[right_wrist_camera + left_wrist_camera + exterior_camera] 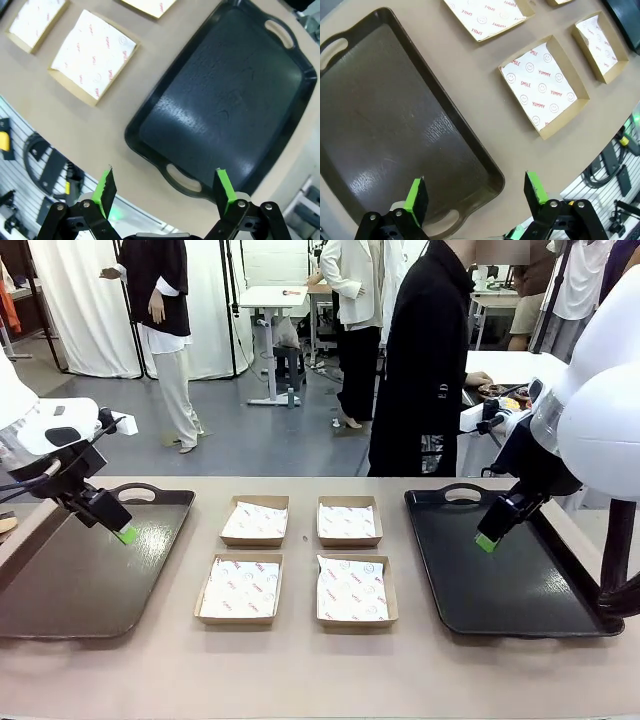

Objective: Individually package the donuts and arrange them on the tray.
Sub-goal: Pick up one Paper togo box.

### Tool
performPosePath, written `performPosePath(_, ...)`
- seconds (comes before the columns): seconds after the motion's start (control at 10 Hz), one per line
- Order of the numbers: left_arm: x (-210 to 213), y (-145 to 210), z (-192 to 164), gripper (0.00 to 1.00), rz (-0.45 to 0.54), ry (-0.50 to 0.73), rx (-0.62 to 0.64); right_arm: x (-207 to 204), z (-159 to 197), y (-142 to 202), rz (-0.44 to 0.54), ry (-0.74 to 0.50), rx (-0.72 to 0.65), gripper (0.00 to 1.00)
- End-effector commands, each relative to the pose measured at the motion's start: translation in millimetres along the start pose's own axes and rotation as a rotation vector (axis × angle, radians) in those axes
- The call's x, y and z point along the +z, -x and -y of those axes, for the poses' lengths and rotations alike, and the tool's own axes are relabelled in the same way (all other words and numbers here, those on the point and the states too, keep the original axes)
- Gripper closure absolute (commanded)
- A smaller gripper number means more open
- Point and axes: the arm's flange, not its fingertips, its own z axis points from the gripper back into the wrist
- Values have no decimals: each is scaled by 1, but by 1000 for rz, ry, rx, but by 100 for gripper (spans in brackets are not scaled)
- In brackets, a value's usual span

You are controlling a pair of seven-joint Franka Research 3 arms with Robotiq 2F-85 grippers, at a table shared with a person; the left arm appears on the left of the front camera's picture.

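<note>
Four shallow cardboard boxes lined with printed paper lie in a square at mid-table: back left (255, 521), back right (349, 521), front left (241, 588), front right (352, 590). A brown tray (70, 585) lies to their left and a black tray (520, 590) to their right. My left gripper (125, 533) hangs open over the brown tray (380, 110), holding nothing. Open and bare too, my right gripper (487, 540) hovers over the black tray (225, 100). Dark round shapes (497, 391) by a person's hand on a far side table may be the donuts; they are too small to tell.
A person in black (420, 360) stands at the far side of the table, behind the gap between boxes and black tray. In the left wrist view one lined box (543, 90) lies past the tray's corner; in the right wrist view another box (95, 55) lies beside the black tray.
</note>
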Motion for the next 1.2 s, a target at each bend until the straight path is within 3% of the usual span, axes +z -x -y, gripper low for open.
performPosePath(0.0,11,14,-21,0,50,149,175,2,25,15,95,-279,-141,0)
performPosePath(0.3,36,57,-44,0,51,361,346,12,65,57,164,-571,-408,0)
performPosePath(0.5,42,79,-71,0,22,440,466,14,91,84,176,-716,-499,0)
performPosePath(0.7,42,94,-94,0,17,522,502,13,111,105,214,-824,-554,0)
performPosePath(1.1,65,133,-128,0,267,831,479,4,147,147,268,-939,-654,0)
